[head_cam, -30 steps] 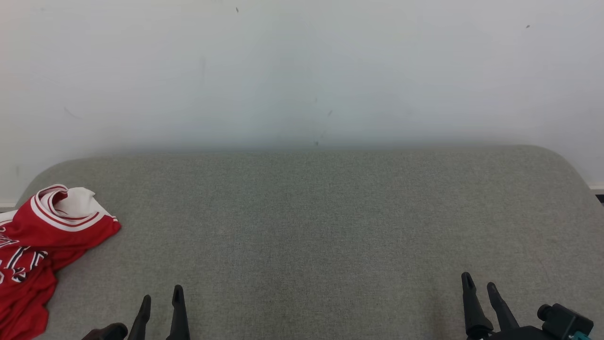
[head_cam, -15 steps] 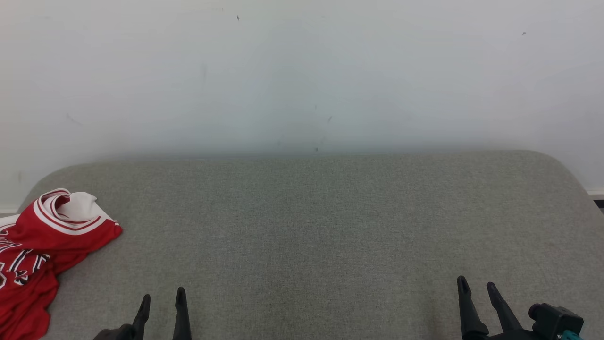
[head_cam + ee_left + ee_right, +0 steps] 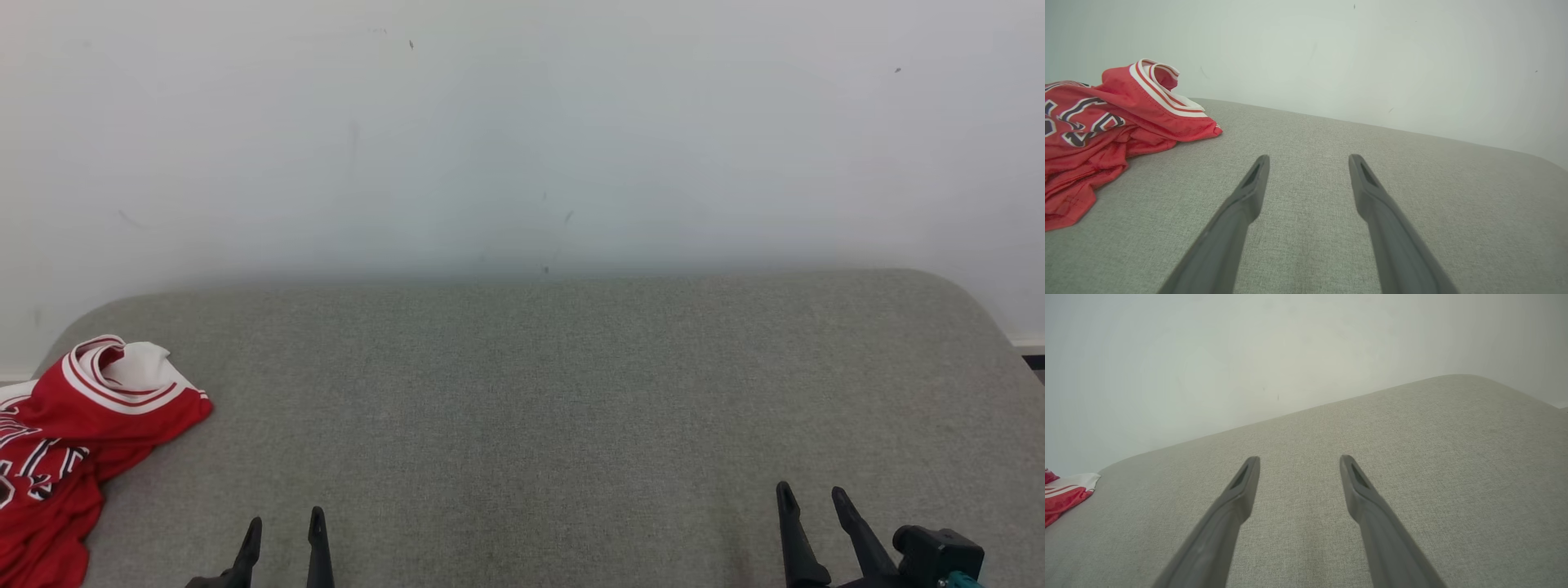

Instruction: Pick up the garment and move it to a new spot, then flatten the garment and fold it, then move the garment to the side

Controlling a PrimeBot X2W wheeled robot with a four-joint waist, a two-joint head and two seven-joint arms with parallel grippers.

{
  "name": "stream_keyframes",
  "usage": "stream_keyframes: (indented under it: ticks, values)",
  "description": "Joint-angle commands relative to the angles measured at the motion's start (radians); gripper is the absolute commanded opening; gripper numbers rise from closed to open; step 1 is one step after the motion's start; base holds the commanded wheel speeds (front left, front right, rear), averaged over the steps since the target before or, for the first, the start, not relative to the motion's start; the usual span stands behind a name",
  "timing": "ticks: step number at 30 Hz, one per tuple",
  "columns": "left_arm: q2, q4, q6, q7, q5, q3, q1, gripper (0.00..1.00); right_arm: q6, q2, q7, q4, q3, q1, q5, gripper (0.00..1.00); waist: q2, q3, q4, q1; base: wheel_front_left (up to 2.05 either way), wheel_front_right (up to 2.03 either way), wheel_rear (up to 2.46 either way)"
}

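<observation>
seemingly had yet to pick up, flatten and fold the crumpled red garment (image 3: 82,425); held left tool (image 3: 285,519) and right tool (image 3: 811,492) apart, empty.

Both arms are held low in front of the robot, well apart, fingers pointing forward. The left hand (image 3: 285,516) has its two dark fingers spread, gripping nothing. The right hand (image 3: 811,488) is likewise spread and empty, its fingers leaning slightly leftward.
</observation>
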Motion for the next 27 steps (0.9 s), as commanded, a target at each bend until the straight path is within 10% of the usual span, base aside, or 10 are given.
stream_keyframes:
  ticks: [1, 27]
  values:
    - [-0.002, 0.001, 0.005, -0.01, 0.023, 0.0, 0.007, 1.0, 0.003, -0.006, -0.009, -0.004, 0.006, 0.007, -0.022, 1.0, 0.0, -0.004, 0.0, 0.0, 0.0, 0.0, 0.0]
    - [-0.009, 0.014, 0.059, -0.048, 0.171, -0.035, 0.044, 1.0, 0.004, -0.007, -0.039, 0.015, 0.037, 0.019, -0.186, 1.0, 0.0, -0.038, 0.002, 0.0, 0.0, 0.0, 0.0]
